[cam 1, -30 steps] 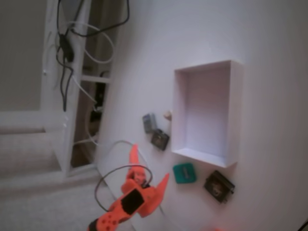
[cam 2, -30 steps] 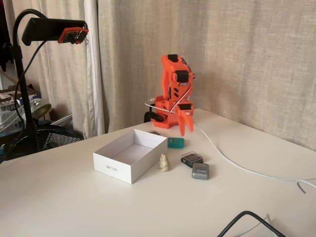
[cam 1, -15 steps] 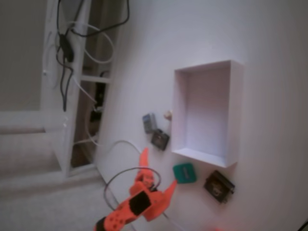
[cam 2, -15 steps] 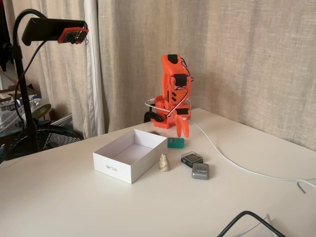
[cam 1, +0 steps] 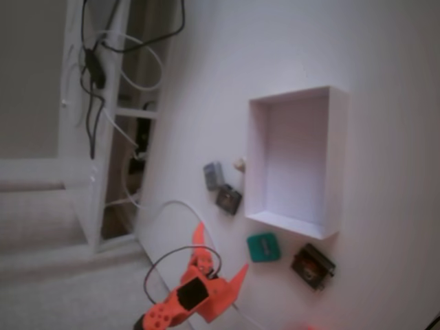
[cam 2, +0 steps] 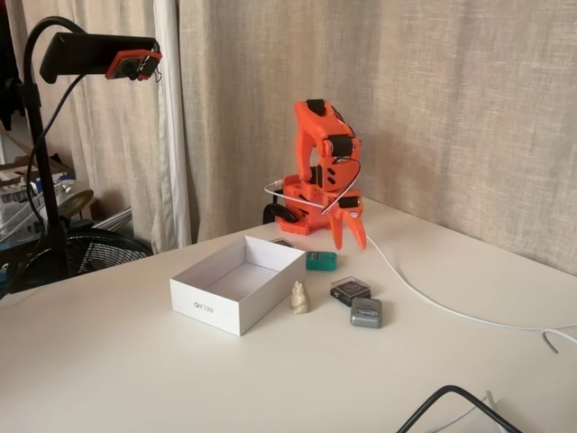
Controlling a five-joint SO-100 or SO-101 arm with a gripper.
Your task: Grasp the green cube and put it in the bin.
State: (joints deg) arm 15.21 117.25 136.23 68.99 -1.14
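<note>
The green cube (cam 1: 263, 247) lies on the white table just outside the bin's near short wall; from the side the green cube (cam 2: 321, 261) sits between the bin and the arm's base. The bin (cam 1: 286, 221) is a white open box with nothing in it, and the bin (cam 2: 212, 308) stands left of the blocks. My orange gripper (cam 1: 220, 253) hovers left of the cube in a fixed view, open, fingers spread wide, holding nothing. Seen from the side, the gripper (cam 2: 350, 233) hangs above and right of the cube, fingertips down.
A dark block (cam 1: 229, 199), a grey block (cam 1: 214, 175) and a small beige figure (cam 1: 239, 164) lie by the bin's long wall. Another dark block (cam 1: 313, 267) sits right of the cube. A white cable (cam 2: 424, 300) runs across the table from the arm's base.
The open gripper swung toward the cube half a second ago, then drew back; in the side view it now sits further right. The cube and blocks have not moved.
</note>
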